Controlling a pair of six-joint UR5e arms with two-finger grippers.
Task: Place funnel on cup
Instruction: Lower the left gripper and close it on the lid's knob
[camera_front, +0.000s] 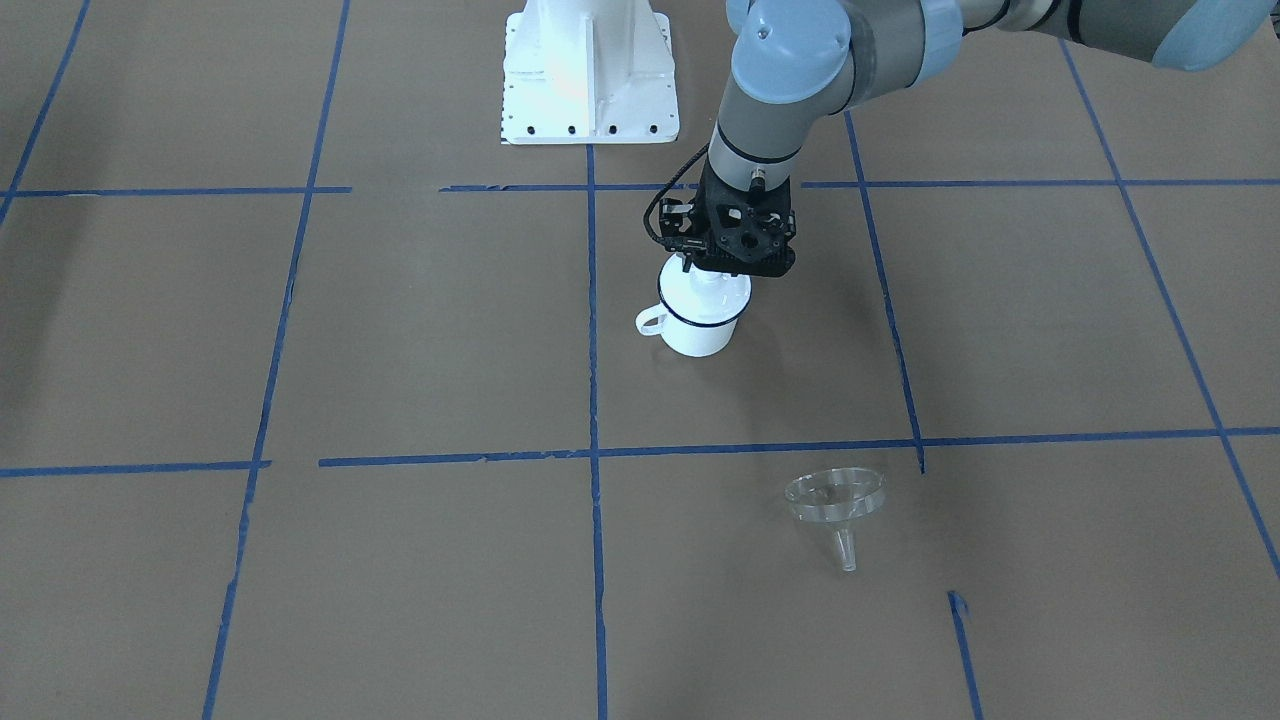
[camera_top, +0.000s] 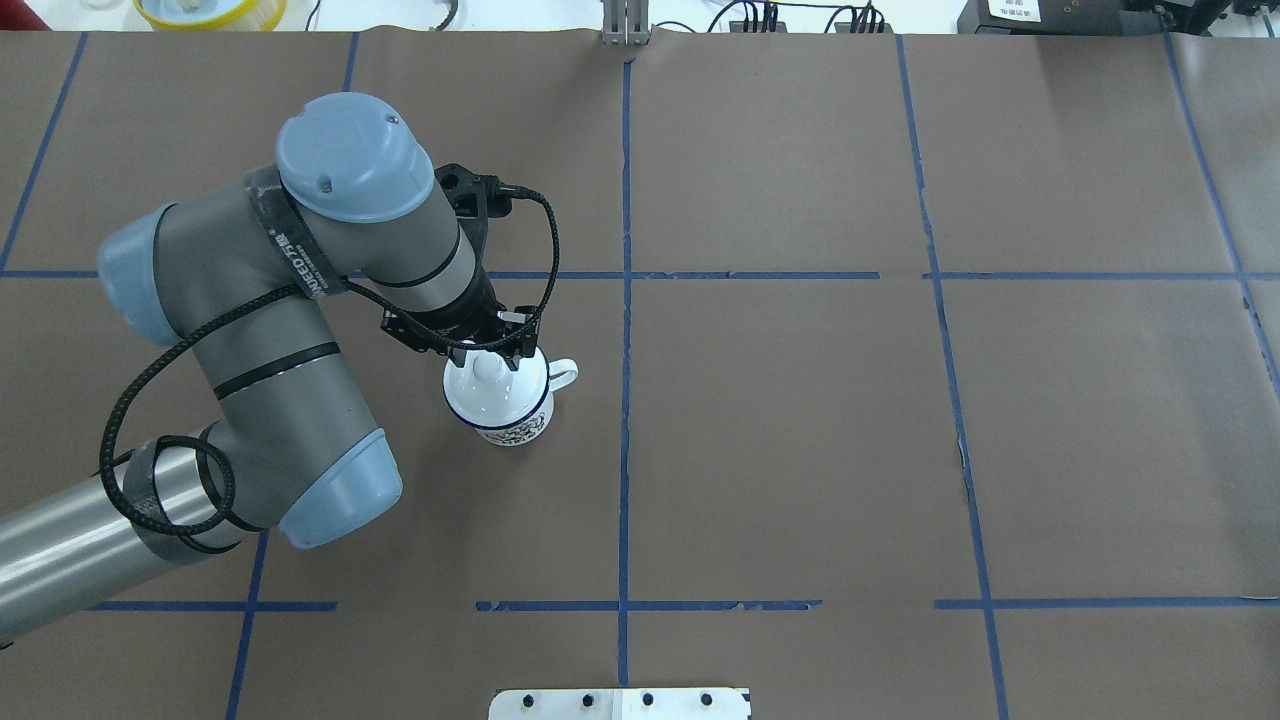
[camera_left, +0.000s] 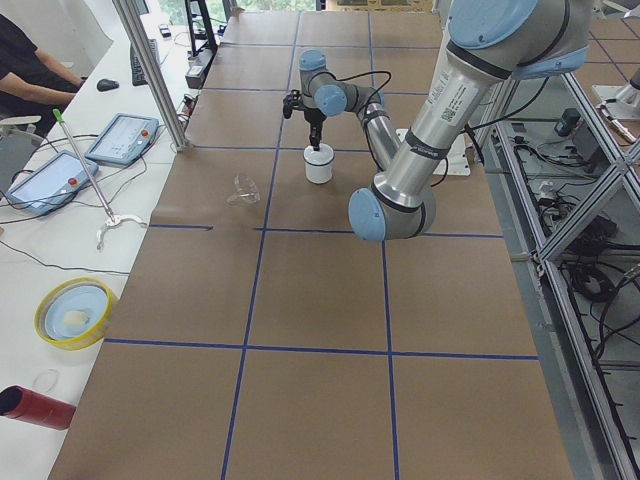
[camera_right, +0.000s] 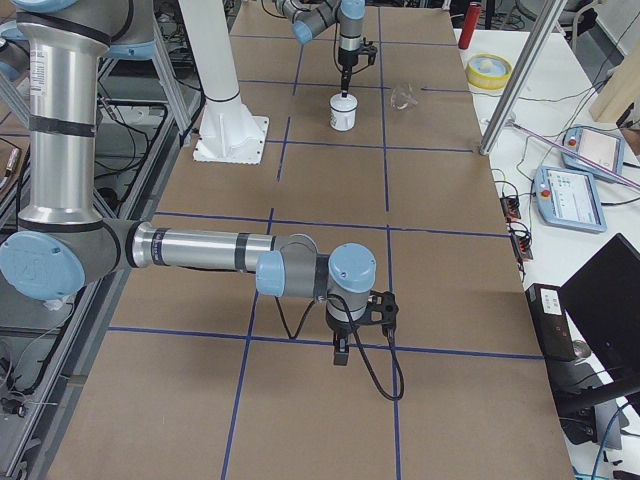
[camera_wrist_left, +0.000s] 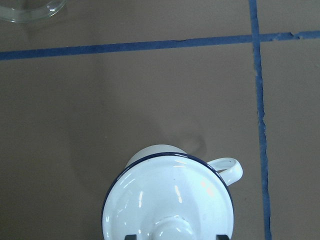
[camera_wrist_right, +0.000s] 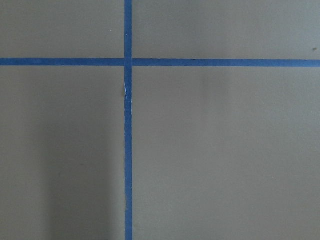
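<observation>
The fingers (camera_wrist_left: 131, 237) of the left gripper (camera_top: 492, 358) are about half open. One dark tip sits on each side of the knob (camera_wrist_left: 172, 227). There looks to be a gap between each tip and the knob, but only the very ends of the tips show.

The knob is on top of a round white lid (camera_wrist_left: 170, 195). The lid sits on the cup (camera_front: 700, 325) and covers its mouth. The cup stands upright on the brown table (camera_front: 400, 330), and its little handle (camera_wrist_left: 229, 170) sticks out to one side.

The funnel (camera_front: 835, 500) is on the table, well apart from the cup and past a blue line (camera_front: 700, 448). Nothing is touching it.

The right gripper (camera_right: 340, 348) is far from the cup. It points down at the table near where two blue lines cross. Its fingers are wide open.
</observation>
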